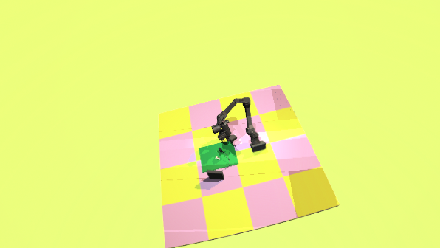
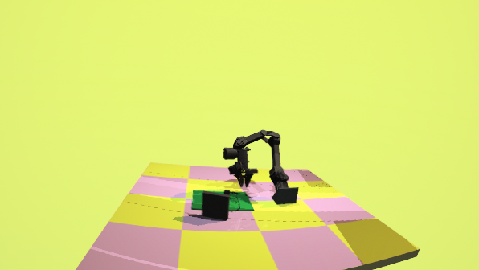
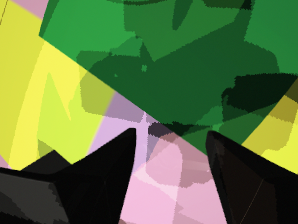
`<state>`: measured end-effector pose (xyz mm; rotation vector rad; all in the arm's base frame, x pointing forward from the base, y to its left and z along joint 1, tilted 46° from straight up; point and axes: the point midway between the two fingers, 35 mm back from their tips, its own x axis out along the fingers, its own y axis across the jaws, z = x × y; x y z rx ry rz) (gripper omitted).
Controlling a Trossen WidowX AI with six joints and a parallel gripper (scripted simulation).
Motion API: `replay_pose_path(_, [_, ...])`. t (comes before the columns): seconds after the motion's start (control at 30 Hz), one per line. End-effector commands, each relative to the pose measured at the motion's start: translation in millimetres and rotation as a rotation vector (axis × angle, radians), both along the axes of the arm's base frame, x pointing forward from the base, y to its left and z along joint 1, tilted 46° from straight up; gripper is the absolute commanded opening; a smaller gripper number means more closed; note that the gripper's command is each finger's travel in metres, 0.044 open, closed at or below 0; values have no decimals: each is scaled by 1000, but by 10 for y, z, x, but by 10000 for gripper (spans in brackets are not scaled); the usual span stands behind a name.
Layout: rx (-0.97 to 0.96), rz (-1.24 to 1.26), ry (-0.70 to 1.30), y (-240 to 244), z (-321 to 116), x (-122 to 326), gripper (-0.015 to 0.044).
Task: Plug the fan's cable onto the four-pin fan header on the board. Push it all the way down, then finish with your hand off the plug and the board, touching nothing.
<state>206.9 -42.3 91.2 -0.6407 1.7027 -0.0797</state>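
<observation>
My gripper (image 2: 244,186) (image 3: 172,136) points down near the board's edge on the arm's side. Its fingers stand part-way open with nothing between them. The green board (image 1: 207,153) (image 2: 197,199) (image 3: 175,75) lies flat; its edge and a corner show beyond the fingertips in the wrist view. A small black block (image 1: 220,150) (image 2: 227,192) at the cable's end is on the board, away from the fingers. A small white piece, apparently the header (image 1: 217,158), is beside it. Whether the plug is seated is too small to tell. Block and header are outside the wrist view.
The black fan (image 1: 215,175) (image 2: 215,206) stands upright just off the board's far side from the arm and partly hides the board in the exterior view. Its thin dark cable curves over the board. The arm's base (image 1: 258,146) (image 2: 285,195) stands to the right of the board.
</observation>
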Motion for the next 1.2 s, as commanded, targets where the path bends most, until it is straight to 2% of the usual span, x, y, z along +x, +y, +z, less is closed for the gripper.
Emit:
replay_pose_path(0.0, [-82,1,0,14,53,65,205])
replay_pose_path(0.37, [-312,42,-37,125,203,273,205])
replay_pose_path(0.47, [-273,35,-22,105,169,226,205])
replay_pose_path(0.6, [-279,22,-38,111,181,244,310])
replay_pose_path(0.77, [-300,-281,-277,295,291,464,440])
replay_pose_path(1.17, [-273,-1140,-928,884,525,961,440])
